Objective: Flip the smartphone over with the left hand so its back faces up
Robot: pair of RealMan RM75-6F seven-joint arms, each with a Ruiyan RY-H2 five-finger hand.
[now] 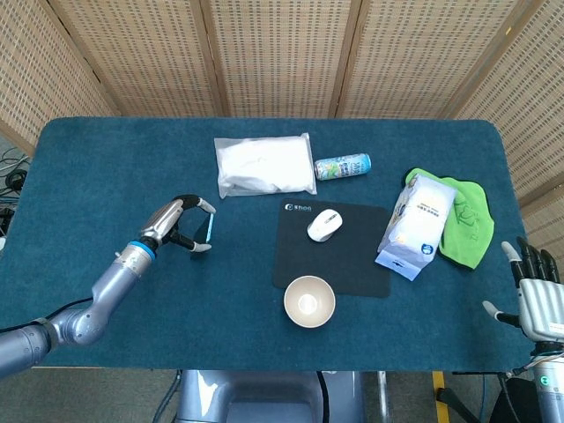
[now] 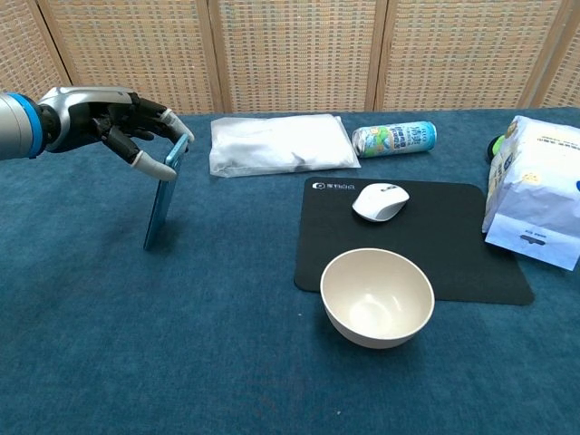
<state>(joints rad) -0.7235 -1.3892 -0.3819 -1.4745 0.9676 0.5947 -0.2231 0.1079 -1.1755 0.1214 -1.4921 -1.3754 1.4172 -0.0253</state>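
The smartphone (image 2: 166, 195) stands nearly upright on its lower end on the blue cloth, its light-blue edge and back toward the camera; the head view shows it edge-on as a thin blue strip (image 1: 210, 227). My left hand (image 2: 118, 122) pinches its top end between thumb and fingers, coming in from the left (image 1: 181, 223). My right hand (image 1: 538, 295) hangs off the table's front right corner with its fingers spread and nothing in it.
A white plastic bag (image 1: 264, 165) lies just right of the phone at the back. A drink can (image 1: 343, 166), black mouse pad (image 1: 352, 264) with a white mouse (image 1: 323, 224), a cream bowl (image 1: 308, 301), a tissue pack (image 1: 415, 225) and green cloth (image 1: 467, 220) fill the right half.
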